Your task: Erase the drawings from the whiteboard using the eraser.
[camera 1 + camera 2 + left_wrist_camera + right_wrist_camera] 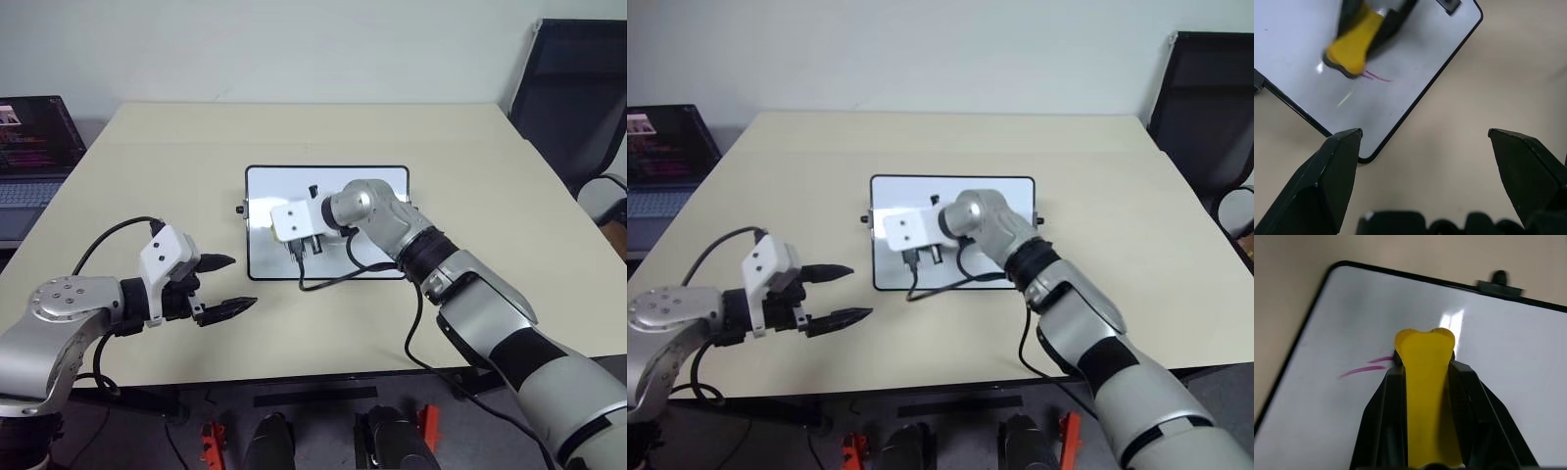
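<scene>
The whiteboard [279,186] lies flat in the middle of the table. My right gripper [1425,363] reaches over its left half, shut on the yellow eraser [1425,401], which sticks out past the black fingers. The eraser's dark end [1339,66] is down at the board's surface. Two thin pink strokes of the drawings [1364,368] show right beside the eraser's tip, also seen as the pink strokes [1376,77]; any more of them is hidden under the eraser. My left gripper [240,282] hovers open and empty over the table, left of the board's near corner.
The beige table [470,196] has bare room on all sides of the board. A laptop [29,147] stands at the far left edge, a black chair [578,98] at the far right. My right arm's cable [333,279] loops over the board's near edge.
</scene>
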Robot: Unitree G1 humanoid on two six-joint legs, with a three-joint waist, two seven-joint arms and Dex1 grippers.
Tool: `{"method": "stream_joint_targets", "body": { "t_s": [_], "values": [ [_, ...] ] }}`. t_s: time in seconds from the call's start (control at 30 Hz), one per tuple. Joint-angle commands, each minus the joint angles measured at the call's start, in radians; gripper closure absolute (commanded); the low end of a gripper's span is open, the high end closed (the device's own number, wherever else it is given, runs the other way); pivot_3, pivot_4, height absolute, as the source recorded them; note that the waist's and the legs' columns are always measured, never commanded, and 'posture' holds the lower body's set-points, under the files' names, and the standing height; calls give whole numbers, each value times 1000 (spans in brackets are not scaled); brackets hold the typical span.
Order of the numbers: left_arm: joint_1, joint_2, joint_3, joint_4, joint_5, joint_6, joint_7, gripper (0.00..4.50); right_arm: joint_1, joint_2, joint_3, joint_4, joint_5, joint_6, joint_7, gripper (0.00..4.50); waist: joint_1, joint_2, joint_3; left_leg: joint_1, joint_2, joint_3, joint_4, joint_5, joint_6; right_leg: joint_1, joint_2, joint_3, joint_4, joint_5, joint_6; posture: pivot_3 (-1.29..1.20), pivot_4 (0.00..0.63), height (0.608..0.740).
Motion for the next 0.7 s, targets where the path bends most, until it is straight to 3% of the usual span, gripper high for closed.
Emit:
{"method": "stream_joint_targets", "body": {
  "t_s": [0.03, 0.1, 0.17, 0.37, 0.57, 0.63, 0.7],
  "values": [
    [-3, 15, 41, 10, -11, -21, -14, 0, -3, -16, 18, 49, -89, 1, -125, 3664, 0, 0, 0, 1, 0, 0, 0, 0, 0, 0, 0, 0, 0, 0, 0, 0, 150, 740],
    [-1, 20, 43, 18, -7, -24, -21, 0, -40, 15, -20, 84, -82, 4, -240, 3665, -1, 0, 0, 2, 0, 0, 0, 0, 0, 0, 0, 0, 0, 2, -2, 0, 150, 740],
    [-1, 22, 43, 21, -5, -25, -25, 0, -55, 30, -29, 99, -69, 1, -243, 3667, -2, 0, 0, 2, 0, 0, 0, 0, 0, -1, 0, 0, 0, 3, -3, 0, 150, 740],
    [1, 27, 46, 21, -6, -24, -29, 0, 45, -41, 101, 43, -152, -73, -64, 3668, 0, -1, -1, 2, -1, 0, 0, 1, 1, -2, -2, 0, -2, 3, -3, 0, 150, 740],
    [-1, 29, 44, 21, -6, -25, -30, 0, 83, -99, 132, -35, -170, -106, 39, 3670, 2, -1, -1, 3, -1, 0, 0, 1, 1, 0, -2, 0, -2, 2, -2, 0, 150, 740],
    [-3, 30, 42, 22, -6, -25, -31, 0, 67, -93, 120, -34, -171, -105, 2, 3670, 2, -1, -1, 3, -1, 0, 0, 1, 1, 0, -2, 0, -1, 2, -2, 0, 150, 740],
    [-7, 30, 40, 23, -6, -25, -32, 0, 34, -59, 75, -9, -169, -93, -136, 3670, 2, -1, -1, 3, -1, 0, 0, 1, 1, -1, -2, 0, -2, 2, -2, 0, 150, 740]
  ]
}}
